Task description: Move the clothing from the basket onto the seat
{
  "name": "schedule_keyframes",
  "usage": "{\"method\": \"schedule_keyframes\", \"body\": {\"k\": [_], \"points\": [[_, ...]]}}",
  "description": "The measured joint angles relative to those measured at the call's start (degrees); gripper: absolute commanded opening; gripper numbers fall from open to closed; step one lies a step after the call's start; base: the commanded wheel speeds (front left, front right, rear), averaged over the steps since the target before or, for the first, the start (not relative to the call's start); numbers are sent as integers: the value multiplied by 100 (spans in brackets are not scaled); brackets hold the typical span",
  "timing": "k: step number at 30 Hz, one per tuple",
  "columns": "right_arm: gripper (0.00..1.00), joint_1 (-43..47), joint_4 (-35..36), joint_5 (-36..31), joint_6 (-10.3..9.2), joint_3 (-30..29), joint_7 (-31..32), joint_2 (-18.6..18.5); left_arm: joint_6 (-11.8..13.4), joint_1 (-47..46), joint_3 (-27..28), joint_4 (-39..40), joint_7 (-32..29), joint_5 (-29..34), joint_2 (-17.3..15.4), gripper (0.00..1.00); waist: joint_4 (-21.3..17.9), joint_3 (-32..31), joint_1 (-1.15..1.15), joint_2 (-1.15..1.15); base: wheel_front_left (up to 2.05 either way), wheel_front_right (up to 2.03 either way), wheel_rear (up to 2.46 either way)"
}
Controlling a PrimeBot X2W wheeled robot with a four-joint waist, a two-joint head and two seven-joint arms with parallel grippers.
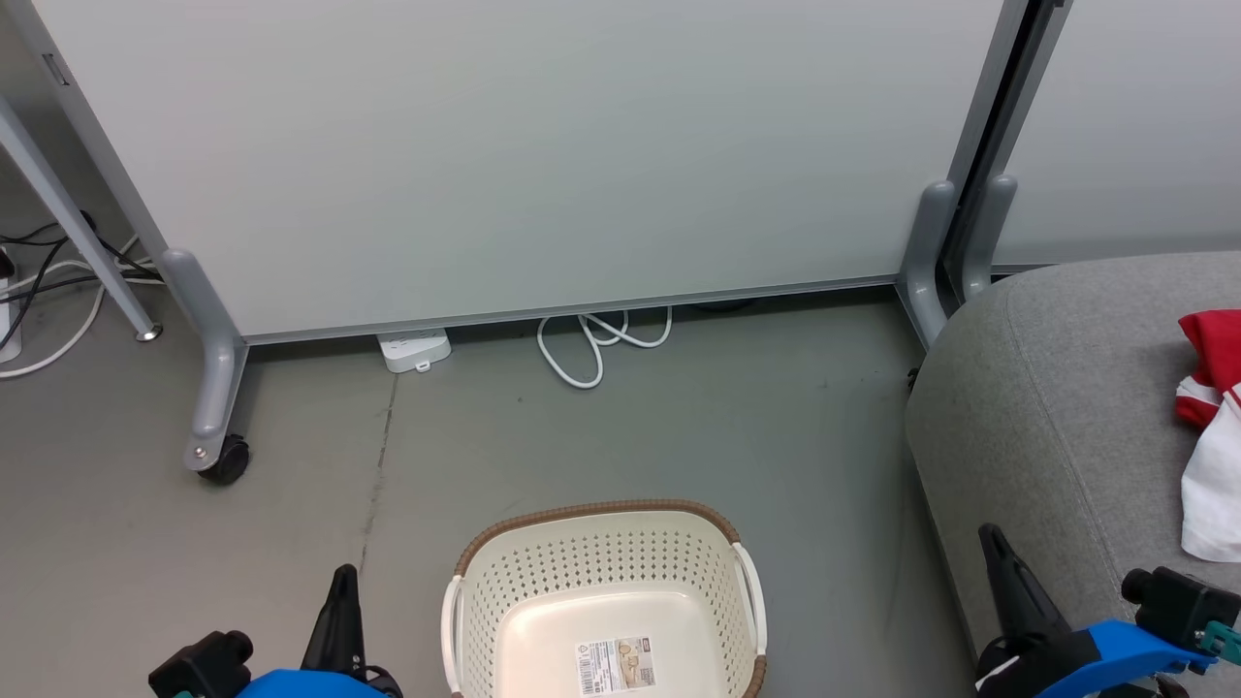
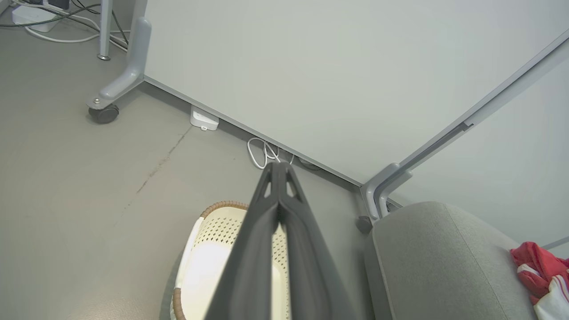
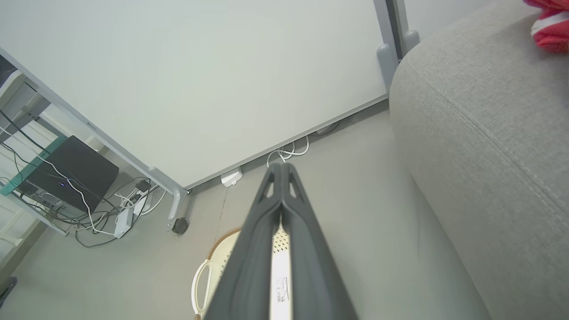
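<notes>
Left gripper (image 2: pixel 279 168) and right gripper (image 3: pixel 281 168) both pinched closed, empty; cream-white perforated plastic basket (image 1: pixel 601 508) with brown rim sits empty between them. Red-and-white soft clothing (image 1: pixel 1212 359) lies on the big grey upholstered seat (image 1: pixel 1047 407), 2 o'clock from the right gripper, the nearer arm, heap running 12-to-6. Frame edge cuts it off, can't tell if both garments are there.

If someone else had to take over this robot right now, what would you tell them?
Left gripper: shut, holding nothing.
Right gripper: shut, holding nothing.
Basket: on the floor, nothing in the part that shows.
Clothing: red and white, lying on the seat, cut off by the picture's edge.
Done: the move, it seems.
Left: confirm both garments are there.
</notes>
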State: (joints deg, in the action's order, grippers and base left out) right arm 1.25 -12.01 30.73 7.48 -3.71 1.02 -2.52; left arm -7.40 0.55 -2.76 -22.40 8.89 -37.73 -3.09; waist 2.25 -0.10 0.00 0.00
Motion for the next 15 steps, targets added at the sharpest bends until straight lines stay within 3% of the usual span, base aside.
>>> {"method": "schedule_keyframes", "body": {"k": [15], "points": [[0,-150,-42,1288,0,-55,122,-1,1,-151,194,176,-328,-1143,8,0,-33,4,0,0,0,0,0]]}}
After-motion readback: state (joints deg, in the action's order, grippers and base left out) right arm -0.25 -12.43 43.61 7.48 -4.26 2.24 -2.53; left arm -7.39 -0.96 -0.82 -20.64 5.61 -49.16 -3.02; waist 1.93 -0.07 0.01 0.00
